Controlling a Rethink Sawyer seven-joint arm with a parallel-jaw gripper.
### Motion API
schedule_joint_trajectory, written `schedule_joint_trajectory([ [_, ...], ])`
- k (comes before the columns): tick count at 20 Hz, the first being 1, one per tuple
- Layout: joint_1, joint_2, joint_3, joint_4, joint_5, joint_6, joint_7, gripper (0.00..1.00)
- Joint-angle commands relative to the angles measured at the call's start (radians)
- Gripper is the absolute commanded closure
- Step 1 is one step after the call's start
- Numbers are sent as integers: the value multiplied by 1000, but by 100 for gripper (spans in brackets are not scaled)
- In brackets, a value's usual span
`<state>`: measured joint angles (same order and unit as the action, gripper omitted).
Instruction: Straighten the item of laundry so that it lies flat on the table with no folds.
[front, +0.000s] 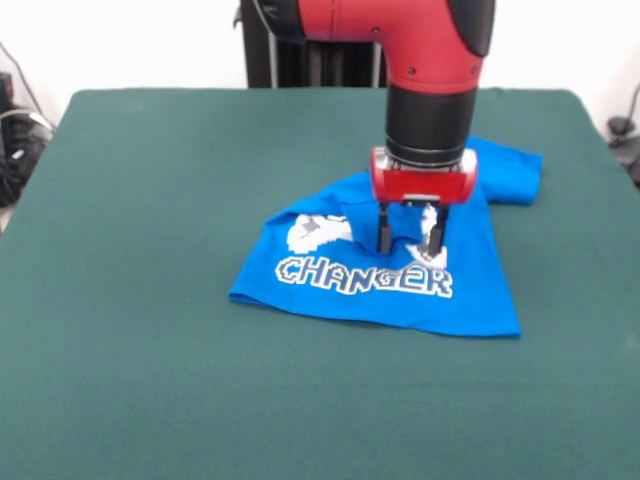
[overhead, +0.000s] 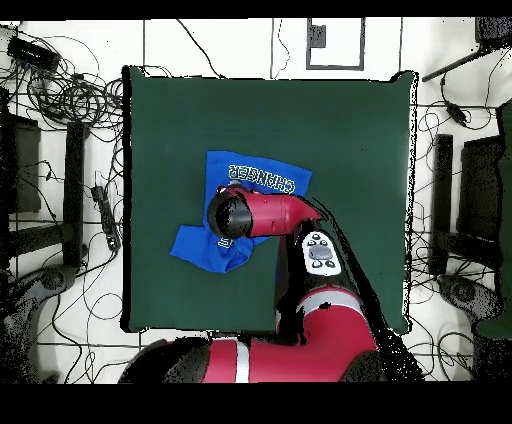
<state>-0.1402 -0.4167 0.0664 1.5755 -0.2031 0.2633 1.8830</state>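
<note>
The bright blue T-shirt lies crumpled right of the middle of the dark green table. Its far part is folded over, so only the white word "CHANGER", part of the white controller print and a bit of other white lettering show. One sleeve sticks out at the far right. My gripper points straight down over the shirt's middle, its fingers apart, with the tips at the cloth just behind the lettering. In the overhead view the arm's wrist hides the gripper and covers the middle of the shirt.
The robot's black pedestal stands at the table's far edge. In the overhead view, cables and black stands lie on the floor on both sides of the table.
</note>
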Motion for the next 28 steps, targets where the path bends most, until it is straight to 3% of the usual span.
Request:
schedule_joint_trajectory([
  [1, 18, 35, 51, -4, -33, 70, 28, 0],
  [28, -48, -23, 70, 70, -84, 88, -11, 0],
])
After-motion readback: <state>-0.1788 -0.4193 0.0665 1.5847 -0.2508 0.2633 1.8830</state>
